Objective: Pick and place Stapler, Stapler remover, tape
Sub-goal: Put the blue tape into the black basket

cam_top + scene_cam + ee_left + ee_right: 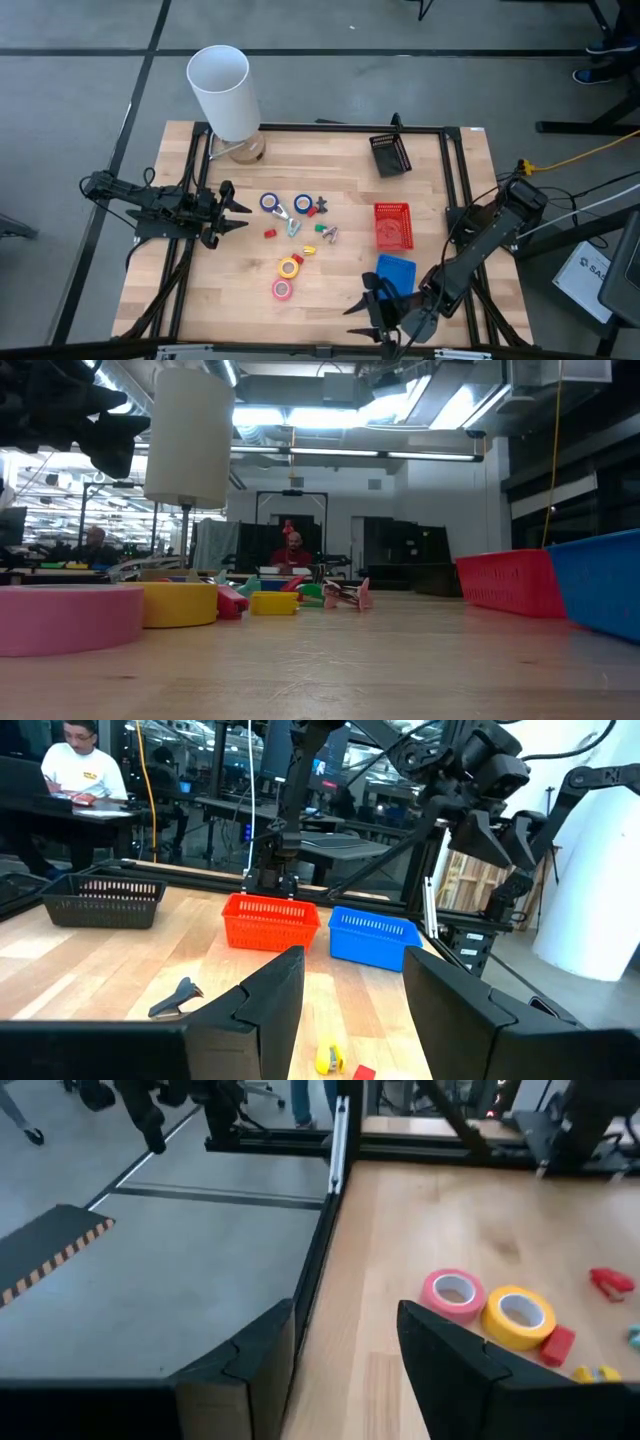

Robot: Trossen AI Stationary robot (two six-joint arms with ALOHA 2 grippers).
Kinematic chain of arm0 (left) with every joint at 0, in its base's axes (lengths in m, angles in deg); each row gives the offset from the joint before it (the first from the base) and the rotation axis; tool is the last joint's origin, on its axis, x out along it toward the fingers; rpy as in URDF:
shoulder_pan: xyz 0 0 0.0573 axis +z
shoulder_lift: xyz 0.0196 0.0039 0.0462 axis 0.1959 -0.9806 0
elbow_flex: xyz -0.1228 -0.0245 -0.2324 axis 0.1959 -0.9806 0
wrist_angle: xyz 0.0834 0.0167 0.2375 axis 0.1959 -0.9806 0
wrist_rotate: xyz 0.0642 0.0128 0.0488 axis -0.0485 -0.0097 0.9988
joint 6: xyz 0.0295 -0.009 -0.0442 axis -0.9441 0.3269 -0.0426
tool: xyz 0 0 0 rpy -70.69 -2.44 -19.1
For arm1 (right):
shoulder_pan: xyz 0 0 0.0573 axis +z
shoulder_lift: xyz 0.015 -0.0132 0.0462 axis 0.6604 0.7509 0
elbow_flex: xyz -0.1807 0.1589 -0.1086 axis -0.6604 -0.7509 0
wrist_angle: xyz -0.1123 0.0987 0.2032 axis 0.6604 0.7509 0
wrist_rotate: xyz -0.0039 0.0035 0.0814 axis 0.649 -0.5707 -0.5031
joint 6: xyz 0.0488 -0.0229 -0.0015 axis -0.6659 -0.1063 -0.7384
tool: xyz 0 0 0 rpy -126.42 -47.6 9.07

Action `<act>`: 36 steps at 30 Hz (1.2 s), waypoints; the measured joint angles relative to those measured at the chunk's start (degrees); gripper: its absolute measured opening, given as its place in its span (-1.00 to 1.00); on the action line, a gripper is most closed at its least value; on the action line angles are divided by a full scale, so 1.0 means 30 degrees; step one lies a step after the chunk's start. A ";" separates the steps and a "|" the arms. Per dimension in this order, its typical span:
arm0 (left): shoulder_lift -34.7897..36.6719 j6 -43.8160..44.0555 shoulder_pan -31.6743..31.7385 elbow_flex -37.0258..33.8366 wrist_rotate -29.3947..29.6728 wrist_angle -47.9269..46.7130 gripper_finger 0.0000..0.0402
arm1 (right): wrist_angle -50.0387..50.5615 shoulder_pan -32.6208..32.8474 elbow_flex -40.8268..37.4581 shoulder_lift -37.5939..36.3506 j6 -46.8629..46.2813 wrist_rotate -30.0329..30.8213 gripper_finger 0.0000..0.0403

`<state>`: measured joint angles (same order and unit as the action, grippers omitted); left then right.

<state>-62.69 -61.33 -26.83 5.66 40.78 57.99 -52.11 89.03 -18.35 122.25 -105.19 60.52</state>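
Both arms wait with jaws open and empty, nothing yet picked, so next the right gripper (368, 305) should probably reach the pink tape (283, 289) nearby on the worktop (340, 180).

A tall white cylinder (222, 90) stood at the far left corner of the wooden surface (330, 270). A black basket (391, 154) sat near the far edge, a red basket (393, 225) nearer, with a blue basket (396, 272) just beside it.

Pale wood-plank table (440, 180), matt; red (393, 225) and blue (397, 273) plastic mesh baskets; smooth white cylinder (224, 92)
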 joint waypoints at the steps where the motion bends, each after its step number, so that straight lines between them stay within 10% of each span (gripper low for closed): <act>1: -0.0001 0.0000 0.0001 0.0000 0.0000 0.0003 -0.16 | -0.0099 0.0000 0.0000 0.0166 -0.0013 0.0058 -0.10; 17: 0.0004 0.0000 0.0003 0.0001 0.0000 0.0050 -0.16 | -0.1922 -0.0109 0.0000 0.0906 -0.0565 0.1390 -0.10; 36: -0.0001 0.0000 -0.0003 -0.0004 0.0000 0.0044 -0.16 | -0.1418 -0.2759 0.0000 0.0877 0.7978 0.3409 -0.10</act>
<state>-62.69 -61.33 -26.84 5.65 40.78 58.12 -56.36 80.76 -18.35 124.88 -81.25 70.75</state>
